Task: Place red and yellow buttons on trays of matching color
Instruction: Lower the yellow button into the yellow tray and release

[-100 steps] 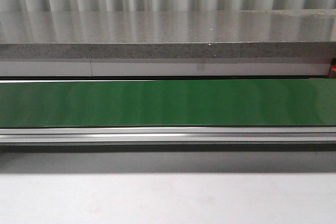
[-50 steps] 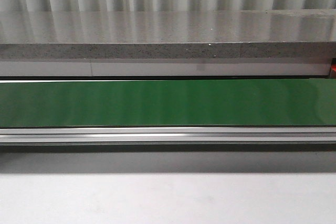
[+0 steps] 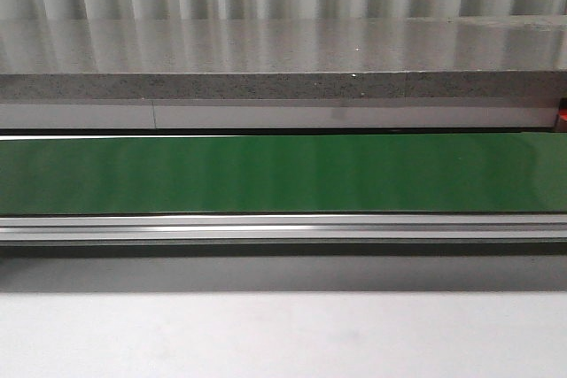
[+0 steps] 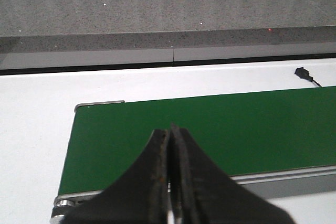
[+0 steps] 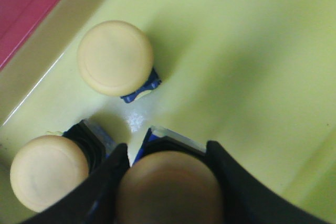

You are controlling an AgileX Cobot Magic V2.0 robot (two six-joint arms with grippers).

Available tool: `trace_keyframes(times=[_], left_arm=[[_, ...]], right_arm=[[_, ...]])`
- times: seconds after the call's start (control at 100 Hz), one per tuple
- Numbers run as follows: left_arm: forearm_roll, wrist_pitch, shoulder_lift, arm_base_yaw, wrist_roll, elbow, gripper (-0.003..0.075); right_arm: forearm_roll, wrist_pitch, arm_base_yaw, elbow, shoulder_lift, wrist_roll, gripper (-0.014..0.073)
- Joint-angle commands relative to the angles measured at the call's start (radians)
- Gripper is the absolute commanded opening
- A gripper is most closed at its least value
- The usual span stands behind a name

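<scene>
A: Right claw [image 5: 169,182] first. What's it doing?

B: Pinching a yellow button [image 5: 170,190] by the sides, cap up toward the camera. It hangs right over the yellow tray [image 5: 252,56], low, near the floor of it. Looks like the drop-off step: it's holding it upright so it lands on its base.

A: Anything else in that tray?

B: Two more yellow buttons. One [image 5: 115,59] stands a bit away from the held one, the other [image 5: 48,172] sits just beside the claw's finger [image 5: 105,182]. So the held one is going down near the pair, tight fit. My guess: opening the fingers could nudge that near neighbour.

A: Red tray?

B: Only a corner of it [image 5: 31,3], past the yellow tray's rim, beyond the far button. No red buttons visible anywhere.

A: Left claw [image 4: 170,177]?

B: Pressed together, nothing between the fingers. It sits above the near edge of the green belt [image 4: 236,129], probably parked there waiting for the next button to come along.

A: Belt in the front view?

B: Bare green strip [image 3: 283,173], no buttons on it, no arms in shot. Can't tell how many buttons are left overall.
</scene>
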Motion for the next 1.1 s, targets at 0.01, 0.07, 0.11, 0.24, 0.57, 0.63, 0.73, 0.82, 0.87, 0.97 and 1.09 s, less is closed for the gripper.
trace_keyframes(times=[0.01, 0.07, 0.11, 0.24, 0.57, 0.63, 0.73, 0.82, 0.87, 0.97, 1.09], left_arm=[[-0.017, -0.068, 0.007, -0.007, -0.003, -0.028, -0.002], [-0.017, -0.068, 0.007, -0.007, -0.003, -0.028, -0.002], [-0.017, -0.068, 0.007, -0.007, -0.003, -0.028, -0.002], [-0.017, -0.068, 0.007, -0.007, -0.003, -0.028, -0.002], [-0.017, -0.068, 0.007, -0.007, -0.003, -0.028, -0.002], [-0.017, -0.068, 0.007, -0.007, -0.003, -0.028, -0.002], [-0.017, -0.068, 0.007, -0.007, -0.003, -0.028, -0.002], [-0.017, -0.068, 0.007, -0.007, -0.003, -0.028, -0.002], [-0.017, -0.068, 0.007, -0.007, -0.003, -0.028, -0.002], [-0.017, -0.068, 0.007, -0.007, -0.003, -0.028, -0.002], [-0.017, -0.068, 0.007, -0.007, -0.003, -0.028, -0.002]], right_arm=[[-0.019, -0.049, -0.006, -0.025, -0.008, 0.002, 0.0183], [-0.019, -0.049, -0.006, -0.025, 0.009, 0.002, 0.0183], [-0.019, -0.049, -0.006, -0.025, 0.023, 0.002, 0.0183], [-0.019, -0.048, -0.006, -0.025, 0.056, 0.002, 0.0183], [-0.019, -0.046, -0.006, -0.025, 0.072, 0.002, 0.0262], [-0.019, -0.044, -0.006, -0.025, 0.072, 0.002, 0.033], [-0.019, -0.04, -0.006, -0.025, 0.072, 0.002, 0.045], [-0.019, -0.032, -0.006, -0.025, 0.072, 0.002, 0.0515], [-0.019, -0.024, -0.006, -0.025, 0.072, 0.002, 0.0526], [-0.019, -0.019, -0.006, -0.026, 0.061, 0.002, 0.0525], [-0.019, -0.023, -0.006, -0.029, 0.014, 0.002, 0.0525]])
